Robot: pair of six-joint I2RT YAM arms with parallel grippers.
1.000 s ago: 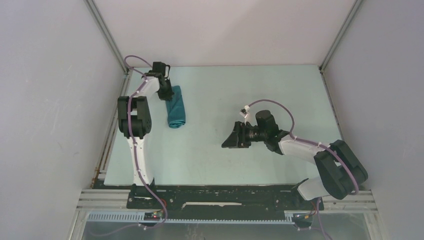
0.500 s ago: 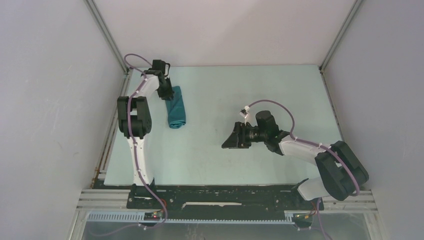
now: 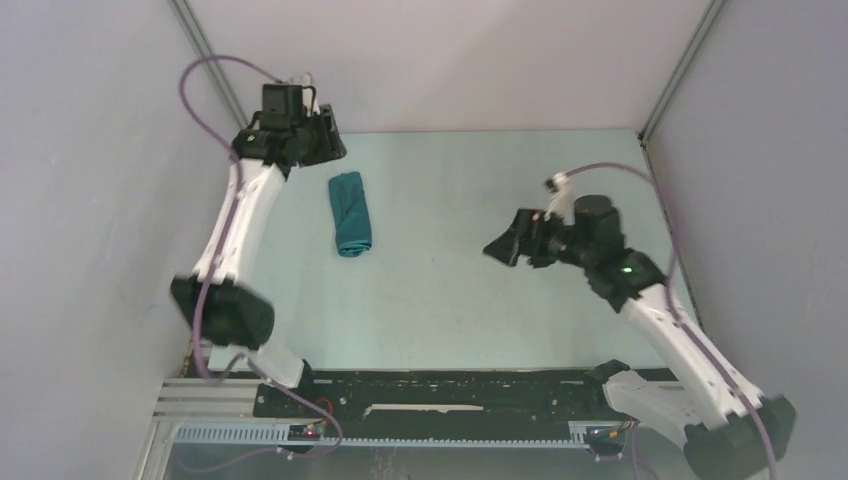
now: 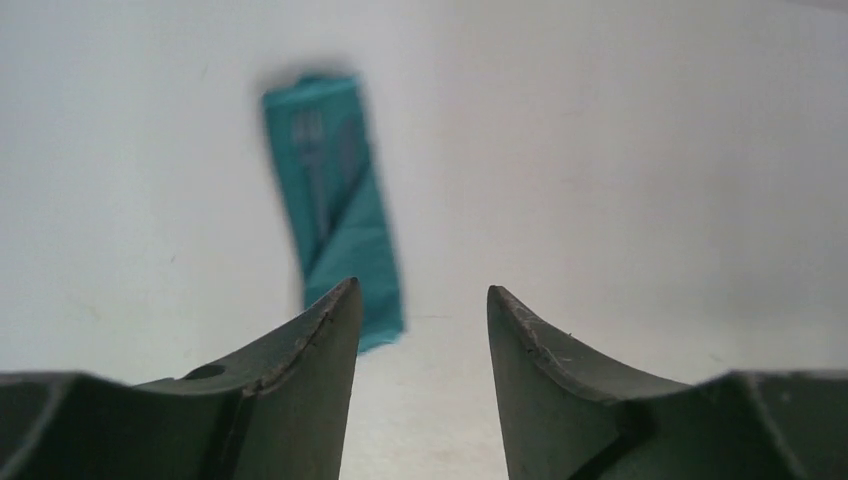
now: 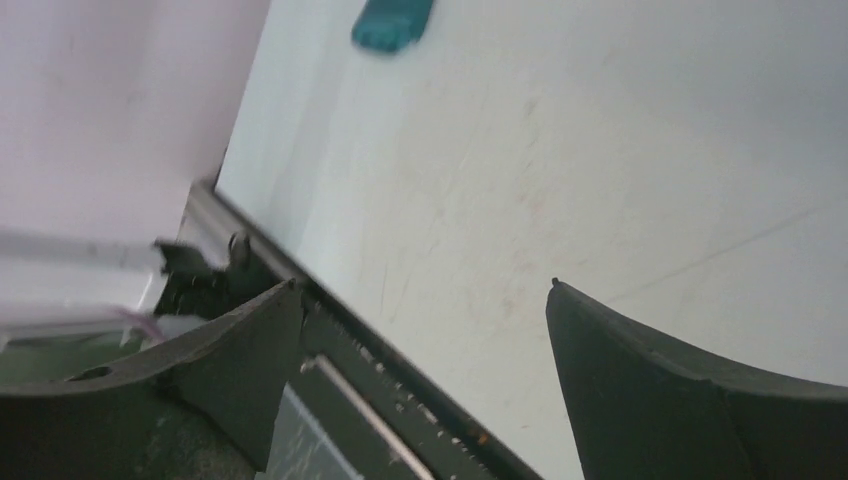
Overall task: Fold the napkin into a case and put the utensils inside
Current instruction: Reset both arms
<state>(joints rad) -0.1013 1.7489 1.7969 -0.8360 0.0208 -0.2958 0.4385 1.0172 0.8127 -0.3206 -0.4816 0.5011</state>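
The case (image 4: 335, 225) shows its diagonal fold clearest from left wrist; left tool (image 4: 421, 287), right tool (image 5: 424, 284) gape empty.

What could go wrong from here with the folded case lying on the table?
1. Nothing holds the case; its folds might loosen and let the contents slip out.
2. The left jaws hang open just beyond its far end; a low pass could snag or drag it.

The case (image 3: 351, 213) lies on the table (image 3: 440, 310) near its far left corner, running lengthwise from far to near. The left end effector (image 3: 328, 142) is just beyond it, by the far edge. The right end effector (image 3: 500, 247) is well apart, right of centre.
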